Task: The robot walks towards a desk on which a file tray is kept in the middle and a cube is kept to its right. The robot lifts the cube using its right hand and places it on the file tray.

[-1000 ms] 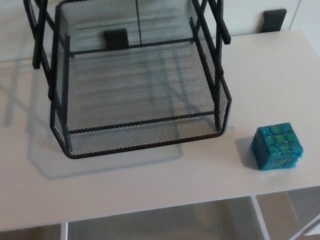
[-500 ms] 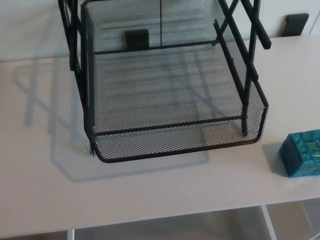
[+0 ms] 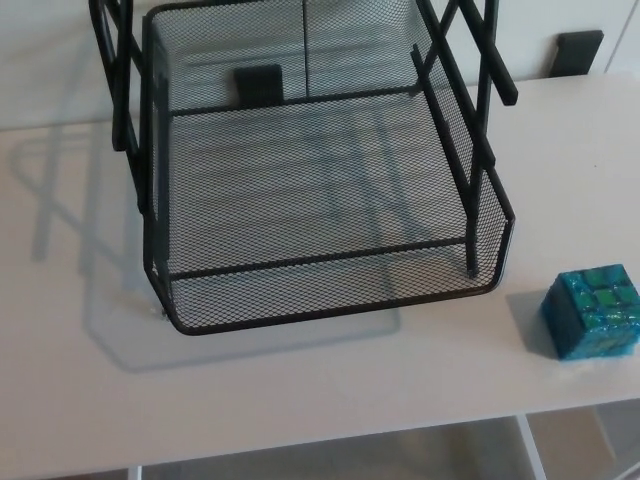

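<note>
The cube (image 3: 592, 311) sits on the tabletop (image 3: 300, 385), right of the file tray (image 3: 330, 300) and apart from it. No robot hand shows, so I cannot tell its state. A misjudged reach could knock the cube overboard.

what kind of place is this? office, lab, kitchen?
Probably an office or a desk-style test setup. A black mesh file tray stands on a plain white desk, a teal cube sits apart on its right, and a pale wall is behind.
</note>
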### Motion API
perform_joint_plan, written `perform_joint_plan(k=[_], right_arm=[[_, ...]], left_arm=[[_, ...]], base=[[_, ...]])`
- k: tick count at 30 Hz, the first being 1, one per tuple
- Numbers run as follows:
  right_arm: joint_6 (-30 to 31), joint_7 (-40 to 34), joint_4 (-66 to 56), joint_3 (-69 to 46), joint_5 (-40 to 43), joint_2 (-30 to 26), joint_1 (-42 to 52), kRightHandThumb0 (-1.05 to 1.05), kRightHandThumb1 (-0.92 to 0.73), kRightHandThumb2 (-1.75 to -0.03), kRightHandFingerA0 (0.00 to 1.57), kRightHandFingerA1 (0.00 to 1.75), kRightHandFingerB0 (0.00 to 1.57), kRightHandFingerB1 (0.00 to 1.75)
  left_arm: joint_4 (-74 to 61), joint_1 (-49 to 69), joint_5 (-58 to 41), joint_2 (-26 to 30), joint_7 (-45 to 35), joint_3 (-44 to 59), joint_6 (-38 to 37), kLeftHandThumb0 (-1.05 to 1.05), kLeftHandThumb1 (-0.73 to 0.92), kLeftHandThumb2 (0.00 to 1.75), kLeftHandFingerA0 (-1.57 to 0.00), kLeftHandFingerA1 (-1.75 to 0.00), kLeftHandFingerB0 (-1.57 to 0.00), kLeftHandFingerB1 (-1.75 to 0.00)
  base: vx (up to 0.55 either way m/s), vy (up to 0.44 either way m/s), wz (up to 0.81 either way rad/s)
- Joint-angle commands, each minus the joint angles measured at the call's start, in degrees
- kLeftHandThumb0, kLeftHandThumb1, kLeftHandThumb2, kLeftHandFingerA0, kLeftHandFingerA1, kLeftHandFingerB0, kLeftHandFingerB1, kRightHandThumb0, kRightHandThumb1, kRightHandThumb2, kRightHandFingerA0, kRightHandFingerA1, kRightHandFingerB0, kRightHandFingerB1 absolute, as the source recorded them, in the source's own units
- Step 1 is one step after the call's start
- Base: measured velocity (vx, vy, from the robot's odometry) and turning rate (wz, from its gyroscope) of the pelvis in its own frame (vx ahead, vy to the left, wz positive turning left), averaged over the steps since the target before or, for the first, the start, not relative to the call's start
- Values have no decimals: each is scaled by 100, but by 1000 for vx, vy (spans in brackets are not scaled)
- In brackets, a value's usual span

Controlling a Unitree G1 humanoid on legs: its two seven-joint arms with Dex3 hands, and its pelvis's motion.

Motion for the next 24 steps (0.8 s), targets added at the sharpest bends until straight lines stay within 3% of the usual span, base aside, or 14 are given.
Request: perform_joint_plan(k=[1,5,7,8,10,12,13,14,15,16,21,22,23,24], right_arm=[[-3,508,-350,-1081,1274,-83,-162,-67,-42,-80,23,51,4,28],[-93,554,-92,-1207,1147,-467,-982,-65,-53,-57,16,40,6,19],[-185,655,-177,-1184,1044,-680,-1473,-81,-47,-86,20,56,5,18],[-130,720,-546,-1239,1133,-695,-1550,-81,-42,-89,24,62,0,35],[-54,740,-1557,-1143,1013,-781,-1485,-105,-49,-96,52,77,0,61],[49,972,-2308,-1051,1107,-762,-1720,-105,-48,-95,49,96,2,76],[-38,1008,-2387,-1005,1084,-751,-1756,-105,-49,-93,35,88,3,67],[-127,1114,-2669,-879,1012,-762,-1780,-105,-50,-93,36,81,0,57],[-109,1431,-3333,-559,848,-861,-1739,-87,-46,-94,20,60,0,28],[-28,1635,-3664,-426,849,-891,-1722,-91,-51,-91,23,59,5,16],[880,2150,-4949,59,842,-996,-1652,-81,-46,-89,15,52,2,14],[1033,2301,-5243,227,827,-1016,-1636,-80,-60,-61,21,44,0,20],[1099,2532,-5449,443,792,-1063,-1635,-78,-48,-89,14,51,0,12],[1129,2520,-5461,471,790,-1039,-1682,-78,-48,-89,14,51,0,12]], left_arm=[[-42,-20,1,112,96,-32,83,-105,67,121,-48,-101,0,-60],[-72,15,-103,128,41,68,50,-105,67,121,-41,-96,0,-65],[-114,101,-92,126,-33,68,-143,-102,66,122,-45,-96,0,-65],[-81,73,-161,104,14,148,-93,-105,89,64,-34,-120,0,-86],[-9,41,-189,101,-55,195,-117,-105,85,66,-33,-115,0,-84],[-51,91,-169,92,-84,191,-206,-105,91,66,-19,-106,-1,-88],[-78,108,-170,88,-64,195,-193,-105,65,121,-63,-116,-6,-71],[-130,133,-177,79,-46,201,-173,-105,66,122,-53,-105,-2,-70],[-122,136,-167,79,-42,197,-188,-105,66,123,-69,-116,0,-69],[-107,135,-156,84,-37,190,-197,-105,92,67,-32,-123,-1,-86],[-48,86,-164,72,-35,201,-194,-105,90,72,-18,-105,-3,-88],[-66,114,-119,88,-64,156,-247,-105,92,72,-26,-108,-2,-86],[-68,120,-91,84,-51,130,-286,-105,89,74,-29,-109,-2,-86],[-75,115,-105,112,-56,148,-282,-105,89,74,-29,-109,-2,-86]], base=[[0,0,0],[0,0,0],[0,0,0],[0,0,0],[0,0,0],[0,0,0],[-16,-26,7],[0,0,0],[0,0,0],[0,0,0],[0,0,0],[0,0,0],[0,0,0],[0,0,0]])
